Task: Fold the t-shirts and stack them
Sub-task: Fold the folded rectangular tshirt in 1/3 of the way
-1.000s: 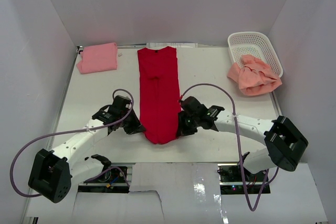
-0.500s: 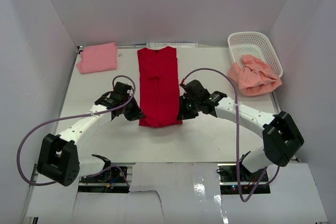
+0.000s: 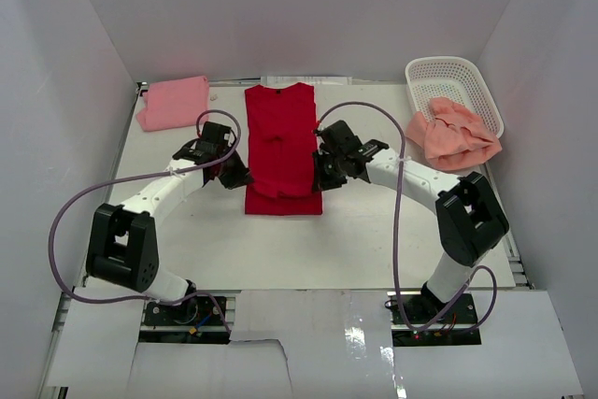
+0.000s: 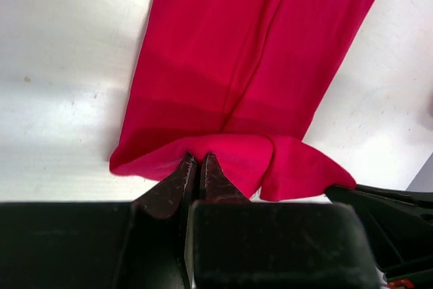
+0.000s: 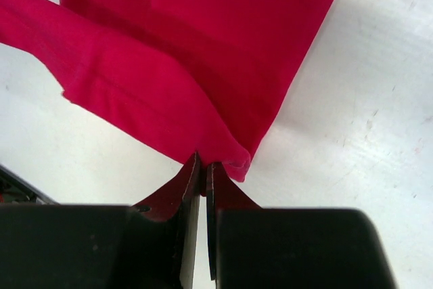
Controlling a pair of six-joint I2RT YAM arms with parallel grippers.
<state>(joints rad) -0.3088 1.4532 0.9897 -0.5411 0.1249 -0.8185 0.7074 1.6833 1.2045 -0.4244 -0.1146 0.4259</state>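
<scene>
Overhead: we're pinching the red shirt (image 3: 283, 151) mid-table (image 3: 374, 231), left gripper (image 3: 235, 178) at its 9 o'clock edge, right gripper (image 3: 322, 175) at 3 o'clock. Left wrist: fingers (image 4: 169, 187) are clamping tight on the folded-over hem. Right wrist: we're squeezing a shirt corner, jaws closed.

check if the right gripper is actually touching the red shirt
Touching. The right wrist view shows the right gripper pinched shut on a bunched corner of the red t-shirt, with the cloth running straight into the tips and no gap.
</scene>
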